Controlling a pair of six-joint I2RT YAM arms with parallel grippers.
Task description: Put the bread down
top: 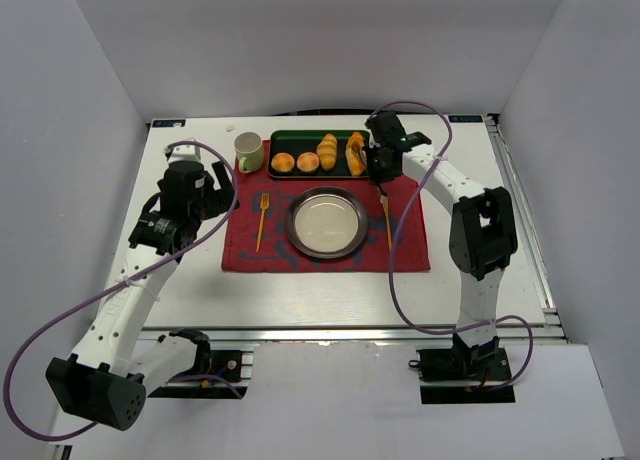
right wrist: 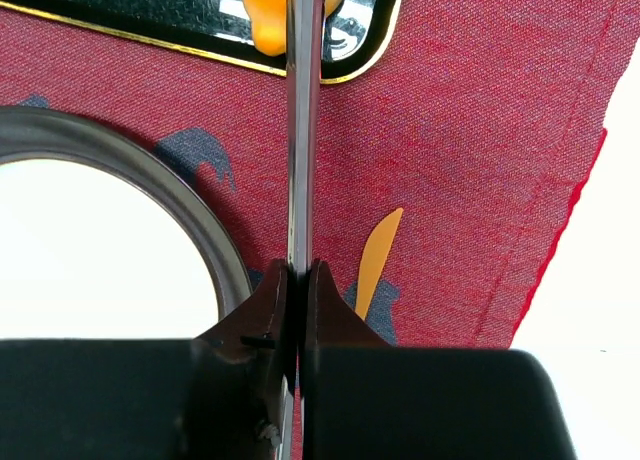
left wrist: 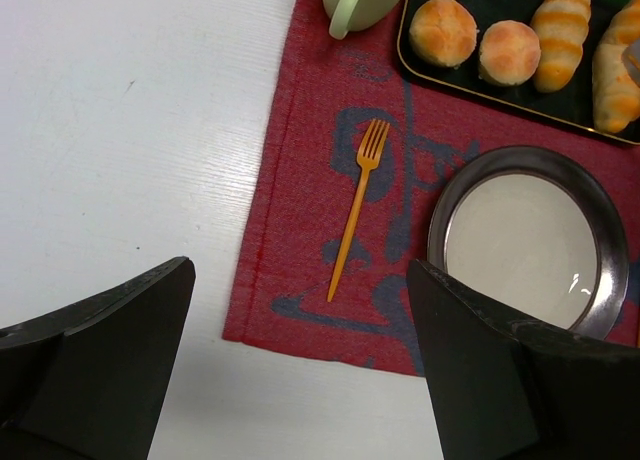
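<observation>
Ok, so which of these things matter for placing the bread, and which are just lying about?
In the job: croissant; tray holding it; right fingers, shut on a thin metal tool; probably the plate.

Lying about: two round buns; twisted roll; cup; fork; orange knife; red mat; left fingers, open.

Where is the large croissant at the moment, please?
In the top view the croissant lies at the right end of the dark tray, just right of the twisted roll, beside the right gripper.
</observation>
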